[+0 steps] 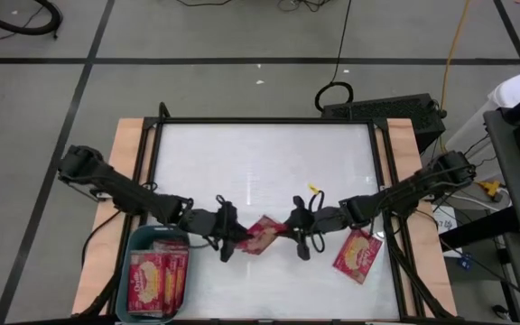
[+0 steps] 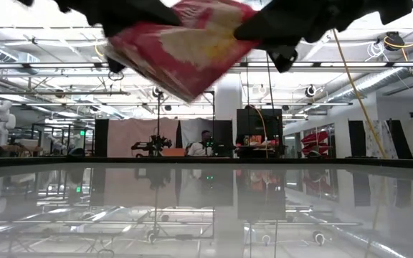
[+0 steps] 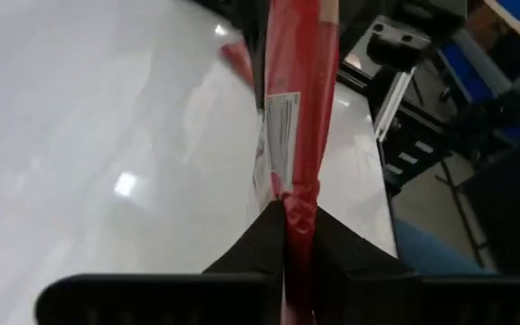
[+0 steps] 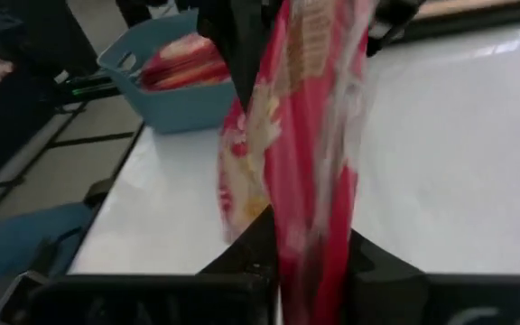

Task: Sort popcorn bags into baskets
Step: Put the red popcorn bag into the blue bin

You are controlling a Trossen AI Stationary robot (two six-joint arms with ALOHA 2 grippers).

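My left gripper (image 1: 234, 237) and right gripper (image 1: 293, 231) both pinch one popcorn bag (image 1: 262, 235) above the table's (image 1: 260, 153) front edge

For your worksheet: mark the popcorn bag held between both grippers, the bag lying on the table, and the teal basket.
held popcorn bag (image 1: 262, 235), high view, middle of its face
lying popcorn bag (image 1: 357, 255), high view, centre of its front
teal basket (image 1: 136, 236), high view, top rim

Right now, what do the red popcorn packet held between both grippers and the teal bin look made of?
The red popcorn packet looks like thin glossy plastic film: it creases and sags. The teal bin looks like moulded matte plastic, with rounded corners and an even rim.
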